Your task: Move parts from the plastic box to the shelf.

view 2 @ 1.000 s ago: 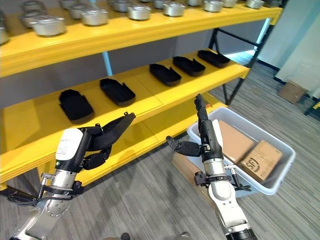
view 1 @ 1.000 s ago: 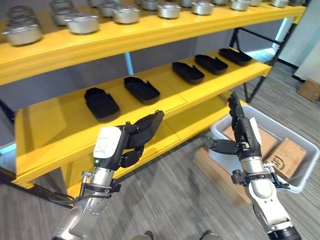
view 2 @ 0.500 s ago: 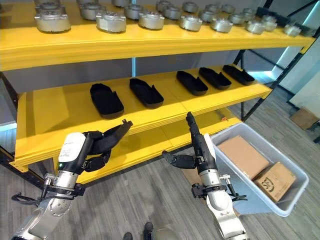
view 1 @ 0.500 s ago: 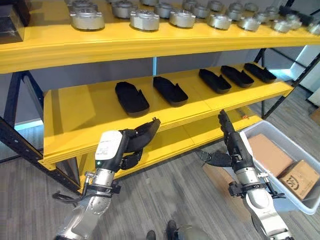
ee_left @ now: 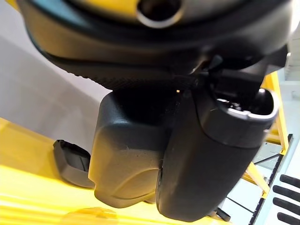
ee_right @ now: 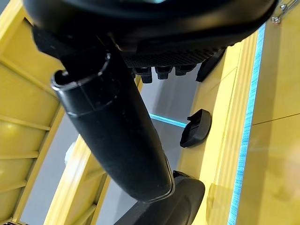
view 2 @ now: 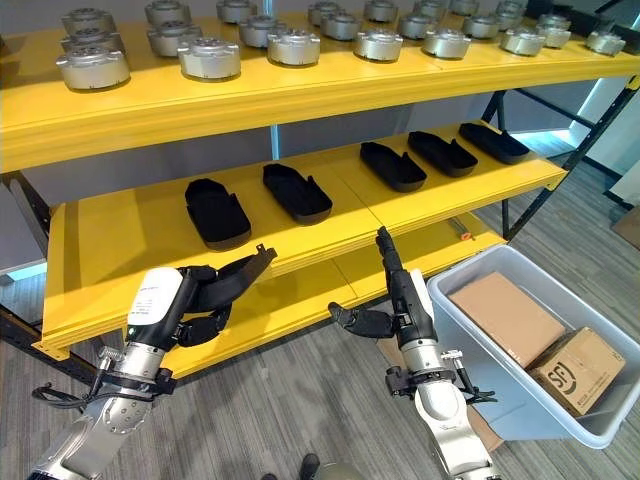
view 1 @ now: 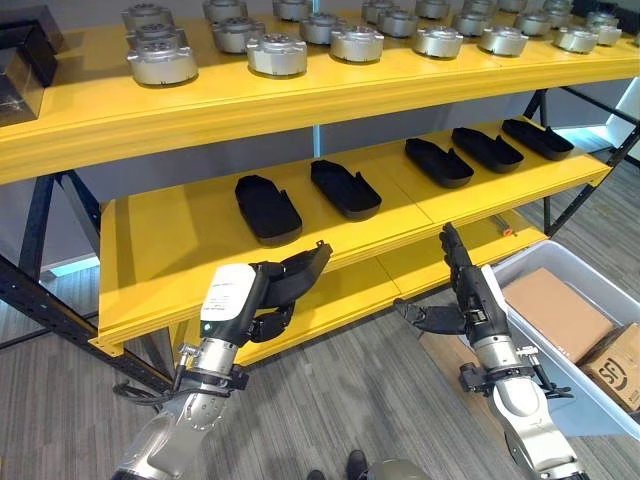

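Note:
A grey plastic box [view 2: 510, 405] stands on the floor at the right with two cardboard boxes [view 2: 505, 318] [view 2: 580, 372] in it. Ahead is the yellow shelf [view 2: 120, 250], with several black tray-like parts [view 2: 297, 192] lying in a row on its middle level. My left hand [view 1: 280, 290] hovers closed and empty in front of that level's edge, below the leftmost black part [view 1: 266, 208]. Just left of the box, my right hand [view 1: 465, 290] is open, its fingers pointing up and its thumb out to the side. A black part [ee_right: 197, 127] also shows in the right wrist view.
Several round silver parts [view 2: 208, 57] line the shelf's top level. The lowest yellow level [view 2: 300, 300] sits behind both hands. Black frame legs stand at the left [view 1: 40, 220] and right [view 2: 520, 200]. Grey plank floor [view 2: 300, 400] lies in front of the shelf.
The whole picture has shifted, so the camera moved: the shelf now sits more centred and the box nearer the right edge. Both hands keep the same pose.

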Tool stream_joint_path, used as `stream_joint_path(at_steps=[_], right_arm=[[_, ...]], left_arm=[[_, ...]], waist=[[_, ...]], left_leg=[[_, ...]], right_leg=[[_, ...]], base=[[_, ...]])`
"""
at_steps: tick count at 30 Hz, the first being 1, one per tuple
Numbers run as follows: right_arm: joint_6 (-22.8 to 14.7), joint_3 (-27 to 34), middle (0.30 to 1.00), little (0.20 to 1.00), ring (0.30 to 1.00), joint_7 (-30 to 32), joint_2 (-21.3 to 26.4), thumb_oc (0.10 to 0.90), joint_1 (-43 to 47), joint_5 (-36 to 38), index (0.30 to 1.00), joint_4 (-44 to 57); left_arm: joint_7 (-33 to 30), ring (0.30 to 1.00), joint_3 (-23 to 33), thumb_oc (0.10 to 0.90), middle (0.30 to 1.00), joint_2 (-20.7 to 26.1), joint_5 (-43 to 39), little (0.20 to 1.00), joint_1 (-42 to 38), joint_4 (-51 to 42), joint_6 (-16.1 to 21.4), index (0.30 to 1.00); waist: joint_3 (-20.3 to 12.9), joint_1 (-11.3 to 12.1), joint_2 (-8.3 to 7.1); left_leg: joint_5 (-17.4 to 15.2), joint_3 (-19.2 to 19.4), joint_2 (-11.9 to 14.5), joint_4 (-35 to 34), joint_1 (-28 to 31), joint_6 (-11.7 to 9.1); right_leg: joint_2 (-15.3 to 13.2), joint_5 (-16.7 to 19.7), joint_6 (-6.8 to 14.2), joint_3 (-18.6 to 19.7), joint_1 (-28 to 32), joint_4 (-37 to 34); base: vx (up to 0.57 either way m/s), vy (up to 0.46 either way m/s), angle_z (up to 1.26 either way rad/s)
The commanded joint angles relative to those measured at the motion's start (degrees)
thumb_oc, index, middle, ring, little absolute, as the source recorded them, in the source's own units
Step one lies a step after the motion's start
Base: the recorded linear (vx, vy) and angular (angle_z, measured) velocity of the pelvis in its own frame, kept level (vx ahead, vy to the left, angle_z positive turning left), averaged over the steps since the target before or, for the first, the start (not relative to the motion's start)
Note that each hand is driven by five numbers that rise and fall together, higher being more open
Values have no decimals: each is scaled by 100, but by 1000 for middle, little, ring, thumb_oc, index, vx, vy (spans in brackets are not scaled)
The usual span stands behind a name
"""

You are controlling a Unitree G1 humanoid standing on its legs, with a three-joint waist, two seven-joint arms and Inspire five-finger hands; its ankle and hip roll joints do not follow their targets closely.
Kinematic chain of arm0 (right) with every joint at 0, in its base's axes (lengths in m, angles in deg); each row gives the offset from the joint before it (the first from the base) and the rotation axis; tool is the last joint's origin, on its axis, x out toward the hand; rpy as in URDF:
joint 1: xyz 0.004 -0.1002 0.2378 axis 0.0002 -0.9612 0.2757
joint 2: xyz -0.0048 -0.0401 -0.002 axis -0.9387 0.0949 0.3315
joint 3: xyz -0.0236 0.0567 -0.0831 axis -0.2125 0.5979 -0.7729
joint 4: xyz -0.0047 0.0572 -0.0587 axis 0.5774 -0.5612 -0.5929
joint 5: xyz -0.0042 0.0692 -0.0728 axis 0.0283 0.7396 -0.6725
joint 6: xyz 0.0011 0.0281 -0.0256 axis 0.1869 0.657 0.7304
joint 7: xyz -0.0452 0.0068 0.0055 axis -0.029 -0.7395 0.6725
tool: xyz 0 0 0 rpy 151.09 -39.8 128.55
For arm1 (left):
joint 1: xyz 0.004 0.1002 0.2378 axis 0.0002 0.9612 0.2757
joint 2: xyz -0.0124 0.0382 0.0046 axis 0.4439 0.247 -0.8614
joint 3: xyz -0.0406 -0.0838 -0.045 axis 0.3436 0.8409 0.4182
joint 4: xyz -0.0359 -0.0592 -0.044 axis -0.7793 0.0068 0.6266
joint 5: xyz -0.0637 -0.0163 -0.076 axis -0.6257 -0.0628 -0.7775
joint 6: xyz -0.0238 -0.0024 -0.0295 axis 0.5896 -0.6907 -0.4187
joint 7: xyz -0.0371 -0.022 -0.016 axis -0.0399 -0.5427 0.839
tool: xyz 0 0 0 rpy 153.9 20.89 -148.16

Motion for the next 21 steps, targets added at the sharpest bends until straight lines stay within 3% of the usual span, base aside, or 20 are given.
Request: stream_joint_path(at_steps=[1, 2, 3, 4, 5, 6, 7, 8, 10, 13, 17, 21], right_arm=[[-726, 337, 1000, 1000, 1000, 172, 218, 900, 765, 218, 1000, 517], [-717, 352, 1000, 1000, 1000, 187, 233, 900, 760, 200, 1000, 519], [-721, 354, 1000, 1000, 1000, 211, 236, 900, 751, 190, 1000, 526], [-721, 352, 1000, 1000, 1000, 211, 237, 900, 750, 189, 1000, 526], [-725, 377, 1000, 1000, 1000, 263, 232, 900, 697, 169, 1000, 525], [-742, 403, 1000, 1000, 1000, 300, 247, 900, 637, 181, 1000, 524], [-754, 414, 1000, 1000, 1000, 328, 269, 900, 582, 200, 1000, 548], [-754, 421, 1000, 1000, 1000, 329, 277, 900, 579, 202, 1000, 552], [-783, 411, 1000, 1000, 1000, 354, 308, 900, 483, 259, 1000, 540], [-762, 497, 1000, 1000, 1000, 332, 284, 900, 278, 177, 1000, 586], [-732, 573, 1000, 1000, 1000, 395, 126, 900, 99, 95, 1000, 621], [-701, 602, 1000, 1000, 1000, 378, 80, 900, 52, 75, 1000, 642]], left_arm=[[-410, 300, 237, 400, 300, -177, -390, 300, -801, -707, 514, 300], [-422, 300, 255, 400, 300, -181, -428, 300, -803, -710, 501, 300], [-476, 300, 290, 400, 300, -189, -464, 300, -794, -717, 509, 300], [-476, 300, 291, 400, 300, -189, -464, 300, -791, -717, 510, 300], [-548, 300, 315, 400, 300, -206, -515, 300, -797, -757, 531, 300], [-586, 300, 325, 400, 300, -194, -521, 300, -820, -773, 559, 300], [-603, 300, 298, 400, 300, -183, -531, 300, -886, -775, 566, 300], [-605, 300, 291, 400, 300, -189, -532, 300, -897, -769, 566, 300], [-623, 300, 192, 400, 300, -179, -574, 300, -1056, -711, 557, 300], [-614, 300, 205, 400, 300, -166, -517, 300, -934, -697, 569, 300], [-581, 300, 211, 400, 300, -81, -554, 300, -878, -772, 566, 300], [-616, 300, 277, 400, 300, -25, -545, 300, -832, -797, 539, 300]], waist=[[-94, -21, -164], [-112, -59, -195], [-137, -91, -218], [-135, -85, -217], [-177, -146, -136], [-189, -195, -34], [-175, -239, 56], [-190, -241, 68], [-120, -269, 224], [-159, -235, 381], [-111, -119, 232], [-111, -77, 110]], left_leg=[[-202, 269, 425, 1245, -421, -382], [-288, 349, 675, 1222, -362, -353], [-284, 390, 1107, 1065, -275, -350], [-287, 396, 1111, 1060, -267, -352], [-1, 406, 1840, 501, -137, -405], [349, 430, 2273, -99, -50, -499], [705, 515, 2574, -579, 8, -573], [776, 522, 2589, -695, 43, -594], [1391, 649, 2952, -1202, 81, -746], [1158, 819, 2904, -1565, 298, -903], [694, 800, 2531, -1102, 249, -881], [427, 815, 2342, -883, 259, -831]], right_leg=[[-220, 305, 407, 19, 326, -442], [-270, 282, 423, 5, 285, -390], [-365, 255, 454, -3, 218, -279], [-362, 249, 452, 3, 216, -270], [-491, 144, 557, -29, 112, -121], [-535, 30, 619, -73, 6, 65], [-581, -69, 652, -118, -136, 297], [-569, -99, 639, -127, -180, 355], [-714, -248, 724, -177, -431, 774], [-810, -396, 839, -181, -559, 1032], [-1135, -201, 993, -277, -124, 712], [-1250, -57, 1087, -219, 72, 468]], base=[[-79, -16, 53], [12, 22, 33], [24, 30, 25], [20, 133, 31], [11, 195, 34], [-13, 265, 28], [-15, 140, 37], [-53, 149, 63], [-36, 229, 56], [68, 223, 13], [134, 201, 9], [74, 121, 33]])
